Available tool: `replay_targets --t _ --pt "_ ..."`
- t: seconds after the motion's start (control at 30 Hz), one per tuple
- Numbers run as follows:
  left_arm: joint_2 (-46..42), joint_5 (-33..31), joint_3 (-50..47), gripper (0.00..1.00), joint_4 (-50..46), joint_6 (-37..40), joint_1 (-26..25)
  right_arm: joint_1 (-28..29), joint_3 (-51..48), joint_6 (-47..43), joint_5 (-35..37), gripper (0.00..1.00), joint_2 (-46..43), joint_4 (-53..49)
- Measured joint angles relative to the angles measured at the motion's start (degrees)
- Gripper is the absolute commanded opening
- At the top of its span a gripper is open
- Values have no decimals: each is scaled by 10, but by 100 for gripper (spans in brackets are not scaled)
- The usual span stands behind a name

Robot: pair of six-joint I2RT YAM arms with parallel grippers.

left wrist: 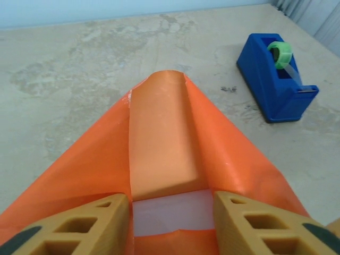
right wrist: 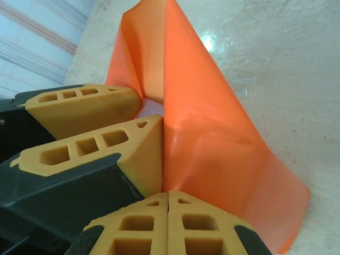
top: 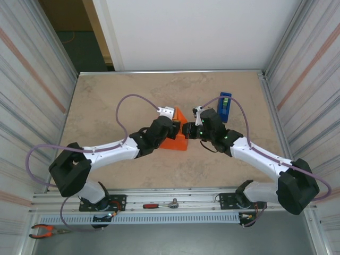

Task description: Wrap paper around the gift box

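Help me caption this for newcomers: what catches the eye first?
The bright orange paper stands out first, rising in a peak at the middle of the table. The right fingers are shut on its edge. Farther back on the right, a blue tape dispenser stands apart from it.

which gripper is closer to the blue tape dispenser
Right. The right gripper is on the side of the paper that faces the tape dispenser. The left gripper is on the paper's other side, further from it.
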Motion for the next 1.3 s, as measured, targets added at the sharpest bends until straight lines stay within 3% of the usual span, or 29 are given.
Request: replay_targets --t 0.17,0.4,0.6,0.83,1.03,1.3 --pt "5 -30 -10 39 24 6 -7 -27 20 1 -41 0 0 -38" --pt "9 -45 -14 39 39 9 -11 -120 107 15 -94 0 19 -69" --pt "12 -51 -16 38 45 8 -11 -167 185 41 -153 0 170 -41" --pt "14 -60 -15 38 46 8 -14 -147 262 61 -243 0 327 -48" --pt "14 -63 -16 38 45 5 -15 -108 258 58 -273 0 309 -55" --pt "14 -70 -21 38 52 -3 -19 -111 193 58 -263 0 216 -52"
